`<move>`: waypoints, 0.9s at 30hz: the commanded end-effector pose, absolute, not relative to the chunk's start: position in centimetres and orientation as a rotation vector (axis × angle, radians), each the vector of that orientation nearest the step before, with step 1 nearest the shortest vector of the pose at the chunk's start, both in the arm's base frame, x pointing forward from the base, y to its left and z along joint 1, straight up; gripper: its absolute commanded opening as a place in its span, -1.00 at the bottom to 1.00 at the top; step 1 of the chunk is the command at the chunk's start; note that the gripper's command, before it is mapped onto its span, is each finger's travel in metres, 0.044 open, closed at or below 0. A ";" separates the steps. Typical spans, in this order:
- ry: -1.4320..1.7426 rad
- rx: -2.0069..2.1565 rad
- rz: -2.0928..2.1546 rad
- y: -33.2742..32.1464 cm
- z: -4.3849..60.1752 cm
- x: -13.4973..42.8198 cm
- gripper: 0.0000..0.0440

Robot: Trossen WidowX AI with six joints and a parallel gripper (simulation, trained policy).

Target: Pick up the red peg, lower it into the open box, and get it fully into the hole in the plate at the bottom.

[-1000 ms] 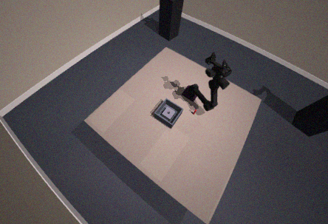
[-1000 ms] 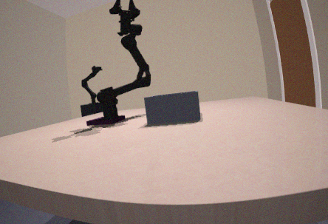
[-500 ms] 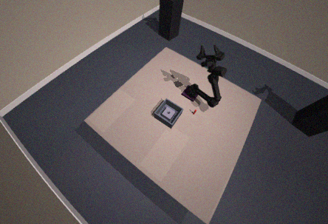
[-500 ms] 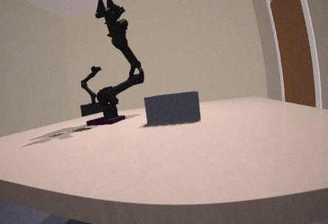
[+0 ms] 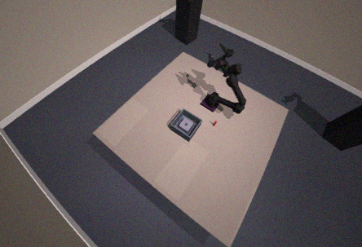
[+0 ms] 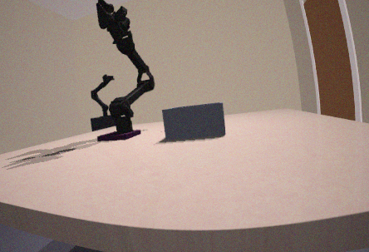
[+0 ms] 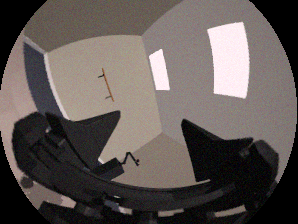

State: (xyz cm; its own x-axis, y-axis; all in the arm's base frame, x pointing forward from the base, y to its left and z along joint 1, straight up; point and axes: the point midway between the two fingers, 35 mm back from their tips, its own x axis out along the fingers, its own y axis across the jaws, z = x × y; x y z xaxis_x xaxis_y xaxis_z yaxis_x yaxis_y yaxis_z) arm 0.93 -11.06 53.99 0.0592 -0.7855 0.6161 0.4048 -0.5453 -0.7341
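Note:
The small red peg point(image 5: 214, 123) lies on the table beside the box, on the side toward the arm's base, with a small pale bit at its left. It does not show in the exterior view or the wrist view. The open grey-blue box point(image 5: 194, 131) point(image 6: 194, 121) stands on the table. The pale plate point(image 5: 182, 127) at its bottom has a small dark mark near its middle, and no red shows there. My gripper point(image 5: 215, 50) point(image 7: 151, 118) is open and empty, raised high above the table and far from peg and box. The wrist view shows walls and ceiling between the fingers.
The arm's purple base point(image 5: 209, 105) point(image 6: 119, 135) is on the table behind the box. A dark pedestal point(image 5: 187, 19) with another small arm stands beyond the table, and another dark block point(image 5: 346, 131) stands at the right. The arm's shadow falls across the table.

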 end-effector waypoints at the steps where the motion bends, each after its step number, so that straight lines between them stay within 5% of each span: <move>1: 0.417 -1.287 -1.592 -13.7 51.9 1.1 1.00; 27: 0.481 -0.498 -1.158 -22.1 37.3 9.0 1.00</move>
State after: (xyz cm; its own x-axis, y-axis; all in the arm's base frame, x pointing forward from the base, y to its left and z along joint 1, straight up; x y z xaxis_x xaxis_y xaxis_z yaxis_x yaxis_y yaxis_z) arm 7.80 -21.76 39.19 0.2999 -0.9537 -0.0220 0.7298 0.2442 -0.6386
